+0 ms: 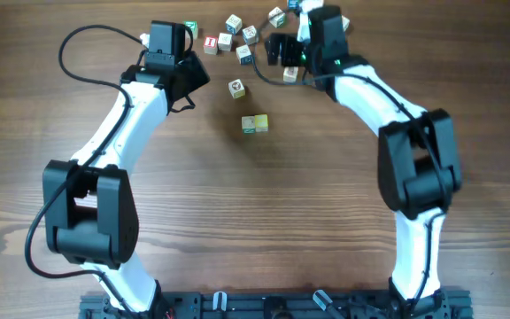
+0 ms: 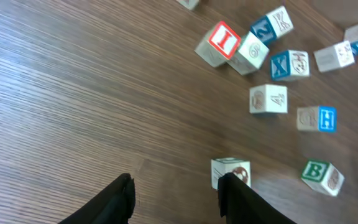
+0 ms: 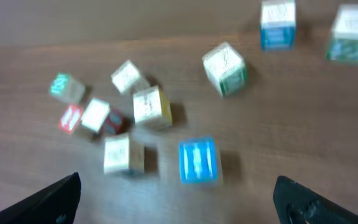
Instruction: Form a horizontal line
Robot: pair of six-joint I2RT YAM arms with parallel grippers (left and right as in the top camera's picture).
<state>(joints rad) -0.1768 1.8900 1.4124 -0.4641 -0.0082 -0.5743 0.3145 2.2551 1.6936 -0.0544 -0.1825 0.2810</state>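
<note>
with left gripper (image 2: 176, 194) and right gripper (image 3: 176, 198) spread empty, neighbouring cubes (image 3: 122, 155) could be knocked if the blue cube (image 3: 197, 160) is approached off-centre.

Soft, even light covers the table (image 1: 255, 204), with only faint shadows beneath the arms. The overhead view is sharp and the left wrist view fairly crisp. The right wrist view is blurred, its cubes (image 3: 197, 160) smeared.

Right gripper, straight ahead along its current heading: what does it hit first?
Probably the blue-marked cube, roughly centred between the open fingers of the right gripper. The whitish cube sits left of that line. Depth is unclear.
</note>
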